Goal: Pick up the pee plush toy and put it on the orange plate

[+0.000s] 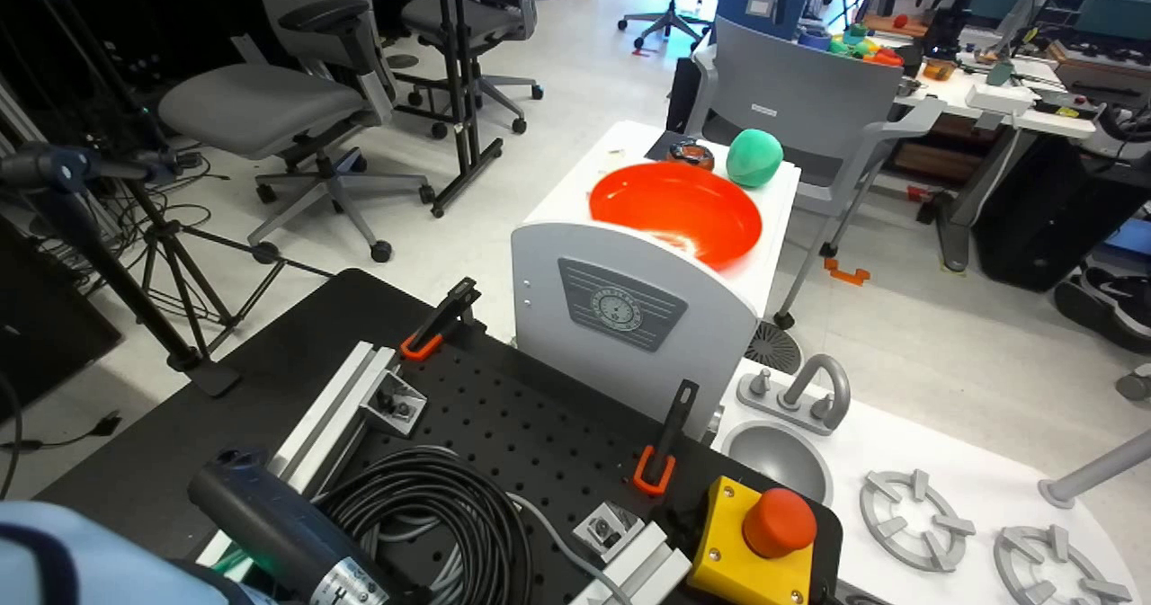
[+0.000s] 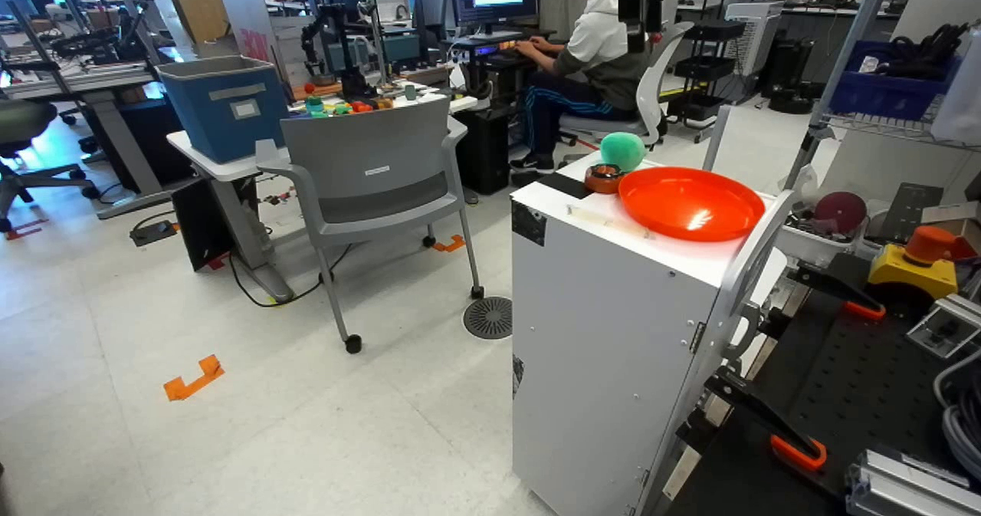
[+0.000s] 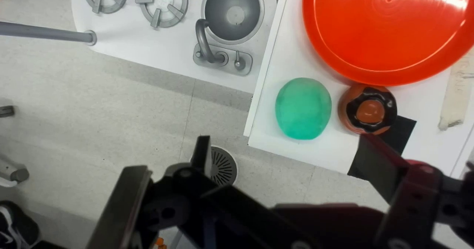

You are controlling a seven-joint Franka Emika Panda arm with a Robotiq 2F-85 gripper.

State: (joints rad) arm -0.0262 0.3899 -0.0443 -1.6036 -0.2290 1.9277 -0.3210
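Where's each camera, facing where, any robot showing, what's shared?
In an exterior view: above the pegboard, facing across it to the orange plate; no clear robot part.
In an exterior view: beside the cabinet, facing across its top; dark part at top edge may be robot.
Wrist view: wrist-mounted, facing down at the green ball; open gripper at bottom.
Both exterior views share orange plate, green ball, cabinet.

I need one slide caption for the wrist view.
Wrist view: an open, empty gripper, with the green plush ball resting on the white cabinet top, beside the orange plate.
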